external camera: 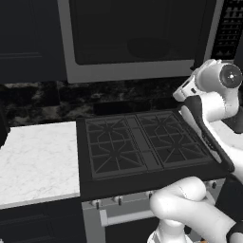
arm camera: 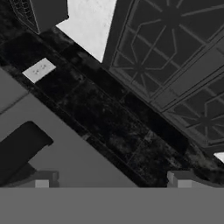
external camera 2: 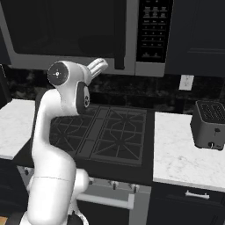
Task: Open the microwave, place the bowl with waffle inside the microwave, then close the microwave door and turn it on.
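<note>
The microwave (external camera: 118,71) hangs above the stove, its door (external camera 2: 66,26) shut, with dark glass in a grey frame. The long black bar handle (external camera 2: 119,39) runs down beside the keypad (external camera 2: 152,30). My gripper (external camera 2: 101,64) is raised just below and left of the handle's lower end, pointing up toward it. In the hand view the gripper (arm camera: 113,180) stands open with nothing between its fingertips (arm camera: 41,180); the microwave's grey underside (arm camera: 65,148) and the handle's end (arm camera: 22,146) lie close ahead. The bowl and the waffle are out of view.
A black gas stove (external camera: 142,142) with grates sits under the microwave. White marble counters flank it on the left (external camera: 38,161) and right (external camera 2: 180,149). A dark grey toaster (external camera 2: 208,125) stands on the right counter below a wall outlet (external camera 2: 186,82).
</note>
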Motion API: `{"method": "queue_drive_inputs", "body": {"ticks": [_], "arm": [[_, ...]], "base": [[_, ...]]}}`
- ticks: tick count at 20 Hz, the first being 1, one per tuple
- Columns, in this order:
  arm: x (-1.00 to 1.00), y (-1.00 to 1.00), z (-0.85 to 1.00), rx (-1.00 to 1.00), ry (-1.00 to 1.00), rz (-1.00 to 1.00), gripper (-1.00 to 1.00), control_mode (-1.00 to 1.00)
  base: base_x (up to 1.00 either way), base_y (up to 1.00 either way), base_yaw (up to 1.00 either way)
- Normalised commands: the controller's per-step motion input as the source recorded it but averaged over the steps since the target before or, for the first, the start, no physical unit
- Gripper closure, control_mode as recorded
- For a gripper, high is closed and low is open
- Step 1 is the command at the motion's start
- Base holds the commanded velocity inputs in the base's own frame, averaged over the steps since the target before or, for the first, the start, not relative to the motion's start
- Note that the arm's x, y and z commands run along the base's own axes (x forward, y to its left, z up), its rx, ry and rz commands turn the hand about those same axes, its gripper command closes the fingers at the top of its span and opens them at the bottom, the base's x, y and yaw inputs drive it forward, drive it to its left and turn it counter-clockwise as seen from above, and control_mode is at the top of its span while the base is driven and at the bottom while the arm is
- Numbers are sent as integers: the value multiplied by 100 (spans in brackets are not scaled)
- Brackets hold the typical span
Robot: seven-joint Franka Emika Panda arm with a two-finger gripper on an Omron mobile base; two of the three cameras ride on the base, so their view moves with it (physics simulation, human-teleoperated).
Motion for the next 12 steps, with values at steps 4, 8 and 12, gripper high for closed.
{"method": "queue_drive_inputs", "body": {"ticks": [4,8,12], "arm": [[-11,-100,90,36,-11,5,-100,-100],[0,-81,79,57,0,-9,-100,-100],[0,-47,49,64,18,-37,-100,-100]], "base": [[0,0,0],[0,0,0],[0,0,0]]}}
